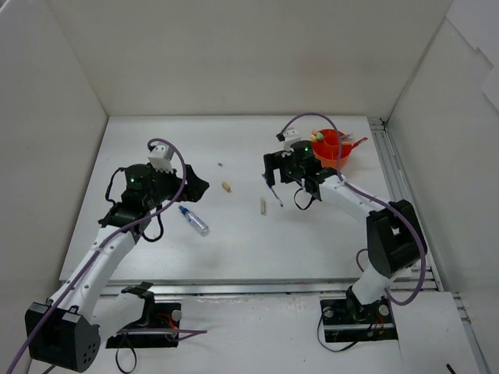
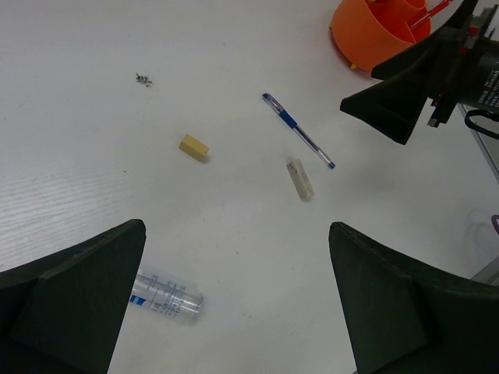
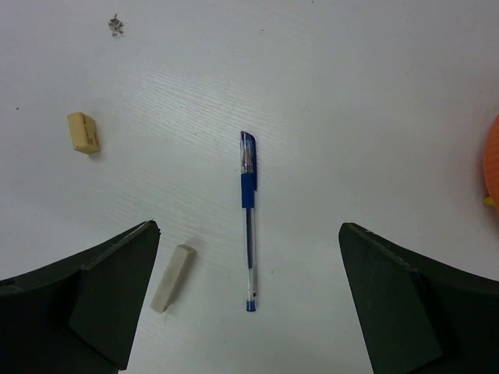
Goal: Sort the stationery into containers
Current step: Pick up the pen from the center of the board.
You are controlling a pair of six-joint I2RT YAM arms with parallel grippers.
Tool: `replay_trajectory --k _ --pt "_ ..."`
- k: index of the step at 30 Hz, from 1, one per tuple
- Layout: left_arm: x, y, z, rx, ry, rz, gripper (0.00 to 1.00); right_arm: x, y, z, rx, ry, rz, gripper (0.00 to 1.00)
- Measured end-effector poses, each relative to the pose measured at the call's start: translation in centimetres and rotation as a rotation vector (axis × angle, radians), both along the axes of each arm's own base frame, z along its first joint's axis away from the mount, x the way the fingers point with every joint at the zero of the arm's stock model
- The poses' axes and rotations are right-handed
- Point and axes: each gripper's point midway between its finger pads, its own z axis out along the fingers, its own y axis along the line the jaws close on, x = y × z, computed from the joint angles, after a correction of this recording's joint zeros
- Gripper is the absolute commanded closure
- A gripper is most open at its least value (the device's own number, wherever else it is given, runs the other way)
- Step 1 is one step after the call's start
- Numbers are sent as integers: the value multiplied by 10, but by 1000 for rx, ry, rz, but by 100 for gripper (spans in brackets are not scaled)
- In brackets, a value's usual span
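The right gripper (image 3: 246,327) hung wide open over the blue pen (image 3: 248,210), which lay flat on the table (image 3: 374,93) beside a beige stub (image 3: 172,277), short of the pot (image 2: 366,35). Light, stiff and smooth, the pen looked liable to roll; its blue grip band seemed the surest hold. The left gripper (image 2: 234,304), also open, held nothing above the tube (image 2: 166,295).

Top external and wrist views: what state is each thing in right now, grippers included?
Left gripper: open, empty.
Right gripper: open, empty, poised over the pen.
Blue pen: lying flat, not gripped.
Long beige stub: lying flat beside the pen, not touching it.
Short beige stub: lying loose, on its own.
Clear tube: on its side, blue cap on.
Orange pot: upright, already holding some items.
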Motion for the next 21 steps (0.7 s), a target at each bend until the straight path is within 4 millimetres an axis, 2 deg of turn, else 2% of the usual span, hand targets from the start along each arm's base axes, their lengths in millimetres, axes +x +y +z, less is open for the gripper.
replay_trajectory --k 9,15,17,18,20,21 --pt "-15 7 -19 17 52 20 0 39 19 -63 -72 171 -61 5" --pt "-19 15 -7 23 13 59 0 41 19 -106 -114 272 -86 15" --pt "-20 16 -6 23 8 62 0 43 20 -111 -131 276 -93 24" --pt "-20 16 -6 24 8 64 0 44 22 -111 -135 273 -91 36" --pt "-20 16 -6 25 11 66 0 44 25 -111 -147 267 -95 49" --pt "-20 17 -7 26 11 68 0 42 26 -112 -158 269 -94 64"
